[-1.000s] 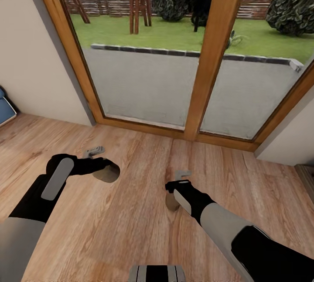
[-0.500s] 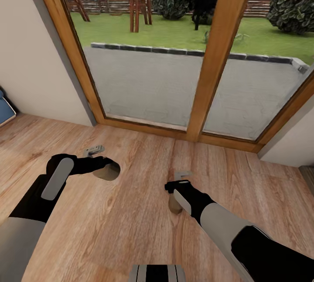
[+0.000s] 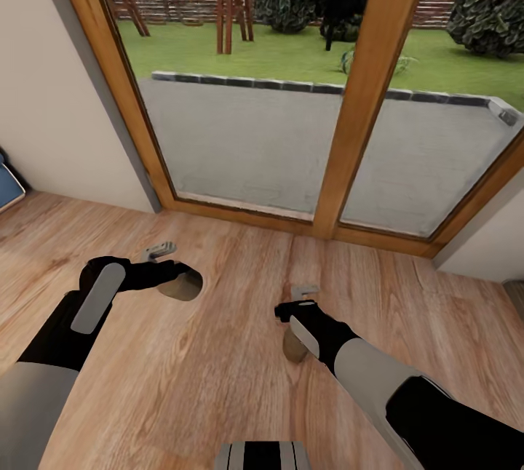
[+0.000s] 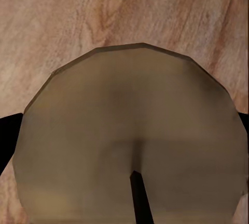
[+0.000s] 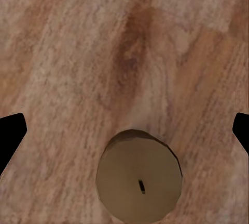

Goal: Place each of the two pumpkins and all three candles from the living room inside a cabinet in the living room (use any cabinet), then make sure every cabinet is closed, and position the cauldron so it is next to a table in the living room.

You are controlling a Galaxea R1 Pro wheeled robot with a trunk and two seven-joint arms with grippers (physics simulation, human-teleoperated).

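I hold one candle over the wooden floor (image 3: 218, 353). My left gripper (image 3: 171, 277) is shut on a thick candle (image 3: 185, 287) whose darker beige end faces outward. In the left wrist view that candle's end (image 4: 129, 130) with its dark wick spans the gap between the black fingers (image 4: 6, 141). My right gripper (image 3: 295, 319) points down, open, with a second candle (image 3: 293, 346) below it. The right wrist view shows this candle's wick end (image 5: 139, 182) further out, with black fingers (image 5: 10, 135) at both sides. The pumpkins, cabinet, cauldron and table are out of view.
Straight ahead stand tall glass doors with a wooden frame (image 3: 342, 157), a patio and lawn behind them. A beige wall (image 3: 51, 113) closes the left side, with a blue object (image 3: 7, 190) at its foot. Another wall corner (image 3: 487, 244) is at the right.
The whole picture has drifted slightly, so the camera has turned a little. Both arms keep the same pose, the left with its candle.
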